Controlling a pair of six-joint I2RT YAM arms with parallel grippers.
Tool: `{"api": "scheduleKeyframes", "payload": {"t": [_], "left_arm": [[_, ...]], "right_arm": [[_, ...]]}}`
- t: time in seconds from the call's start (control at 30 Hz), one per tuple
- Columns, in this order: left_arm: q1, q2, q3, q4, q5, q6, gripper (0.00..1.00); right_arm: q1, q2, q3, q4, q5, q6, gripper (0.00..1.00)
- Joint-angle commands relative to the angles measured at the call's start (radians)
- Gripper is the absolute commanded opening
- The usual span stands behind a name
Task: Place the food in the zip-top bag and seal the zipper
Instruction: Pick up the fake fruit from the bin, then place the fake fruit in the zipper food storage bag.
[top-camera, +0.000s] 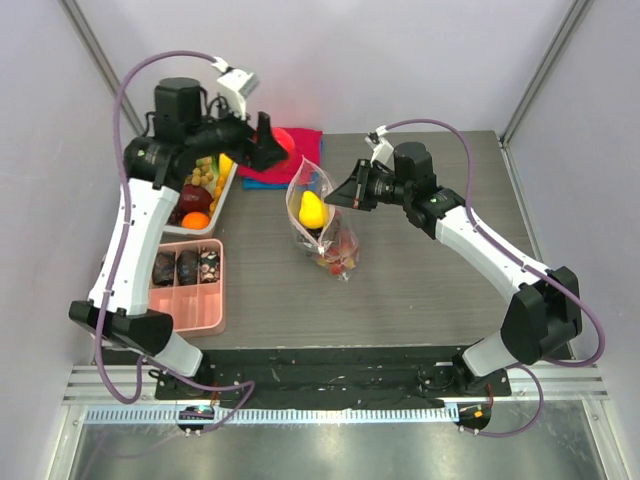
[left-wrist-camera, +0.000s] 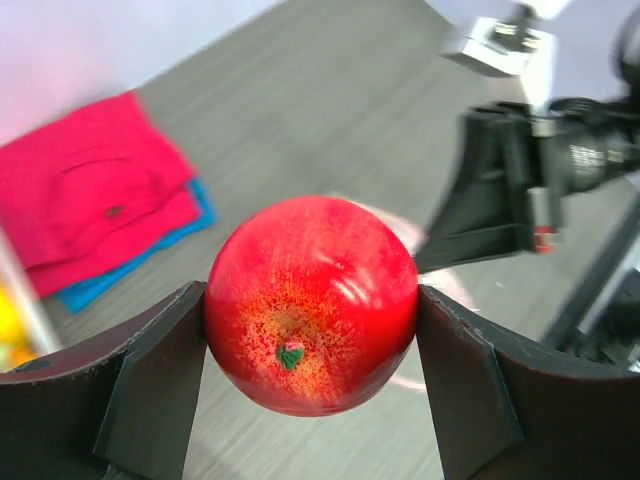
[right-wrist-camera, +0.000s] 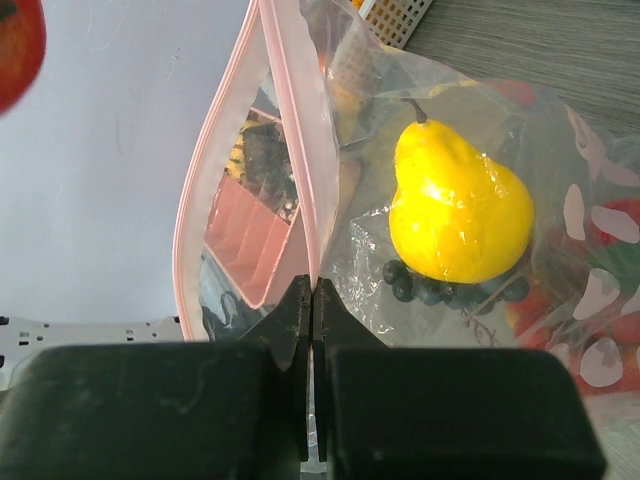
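LEFT AND RIGHT AT WORK: The left gripper (left-wrist-camera: 312, 345) clamps a glossy red apple (left-wrist-camera: 312, 290) between its black fingers, held off the grey table (left-wrist-camera: 330, 90) near a red cloth (left-wrist-camera: 90, 180) folded over a blue cloth (left-wrist-camera: 140, 270). Opposite, the right gripper (right-wrist-camera: 311, 300) is pinched tight on the pale-pink zipper (right-wrist-camera: 295, 130), holding up the mouth of the clear, pink-dotted zip-top bag (right-wrist-camera: 580, 200), which stands mid-table between the arms. Inside lie a yellow pear (right-wrist-camera: 460, 205) and, beneath it, what looks like a dark cluster of grapes (right-wrist-camera: 440, 290).
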Motion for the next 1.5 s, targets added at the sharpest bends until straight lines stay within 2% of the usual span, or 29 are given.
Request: {"api": "scheduleKeyframes", "payload": {"t": [0.0,0.03,0.17,0.3,0.43,0.53,0.6,0.77,0.93,0.97,1.03,1.13,1.17,1.33,1.47], "left_arm": [[-0.135,0.031,-0.004,0.031,-0.015,-0.046,0.6],[-0.182,0.047,-0.011,0.015,-0.026,-0.031,0.6],[-0.256,0.065,-0.088,-0.023,-0.091,0.025,0.61],[-0.314,0.08,-0.133,-0.057,-0.145,0.065,0.67],[-0.324,0.093,-0.128,-0.109,-0.153,0.066,0.74],[-0.325,0.102,-0.099,-0.181,-0.11,0.078,0.87],[-0.324,0.114,-0.059,-0.227,-0.083,0.083,0.99],[-0.316,0.081,-0.016,-0.238,-0.107,0.076,1.0],[-0.161,-0.002,-0.002,-0.152,-0.05,-0.012,1.0],[-0.073,-0.019,-0.021,-0.114,-0.038,-0.042,1.0],[0.024,-0.065,-0.074,-0.071,-0.023,-0.052,1.0],[0.187,-0.076,-0.148,-0.077,-0.027,0.0,0.99],[0.269,-0.074,-0.186,-0.081,-0.024,0.005,0.99],[0.472,-0.013,-0.277,-0.051,-0.027,0.016,1.0],[0.548,0.076,-0.318,-0.009,-0.044,0.04,1.0]], "right_arm": [[0.005,-0.034,0.048,0.007,-0.001,-0.029,0.01],[0.005,-0.036,0.044,0.002,0.002,-0.028,0.01],[0.005,-0.051,0.036,-0.004,0.01,-0.029,0.01],[0.005,-0.066,0.037,-0.007,0.013,-0.031,0.01],[0.002,-0.076,0.037,-0.01,0.014,-0.035,0.01],[0.003,-0.077,0.036,-0.01,0.016,-0.037,0.01],[0.003,-0.077,0.036,-0.01,0.016,-0.037,0.01],[0.003,-0.077,0.039,-0.01,0.014,-0.037,0.01],[0.003,-0.083,0.048,-0.015,0.016,-0.046,0.01],[0.003,-0.083,0.051,-0.016,0.016,-0.049,0.01],[0.003,-0.086,0.054,-0.02,0.016,-0.055,0.01],[0.002,-0.085,0.053,-0.021,0.013,-0.06,0.01],[0.003,-0.082,0.051,-0.02,0.014,-0.064,0.01],[0.003,-0.073,0.044,-0.02,0.014,-0.068,0.01],[0.002,-0.066,0.045,-0.02,0.011,-0.071,0.01]]}}
